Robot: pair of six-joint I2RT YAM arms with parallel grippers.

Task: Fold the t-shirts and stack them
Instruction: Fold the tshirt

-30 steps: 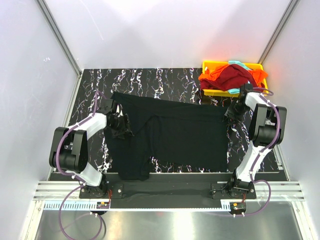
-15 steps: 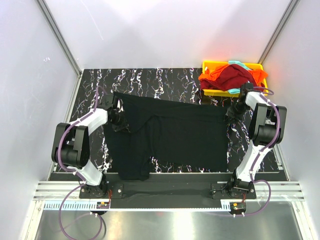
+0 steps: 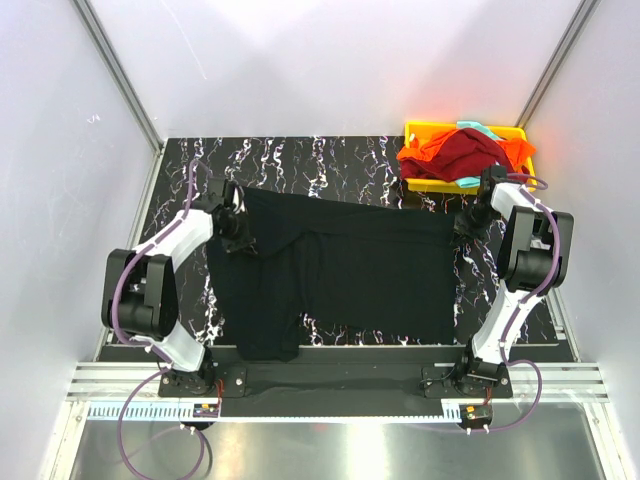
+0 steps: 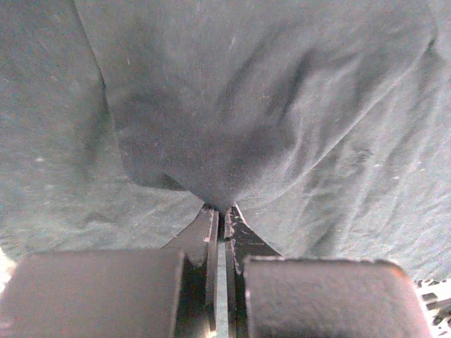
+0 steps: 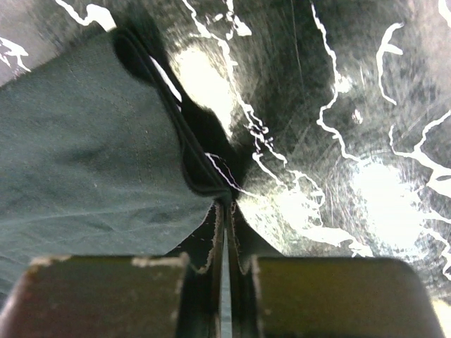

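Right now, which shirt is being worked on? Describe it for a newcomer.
On the black white-veined tabletop, look between the left gripper and right gripper: the black soft fabric t-shirt lies spread there. The dark red, orange and teal shirts sit heaped in the yellow plastic tray; only this one is black and spread out.

Tray [image 3: 424, 127] (piled w/ shirts [image 3: 470, 150]) blocks far-right corner; table [image 3: 300, 160] passable along far-left.

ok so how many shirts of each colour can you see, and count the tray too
black shirt: 1
dark red shirt: 1
orange shirt: 1
teal shirt: 1 (only a bit shows)
yellow tray: 1
total: 5
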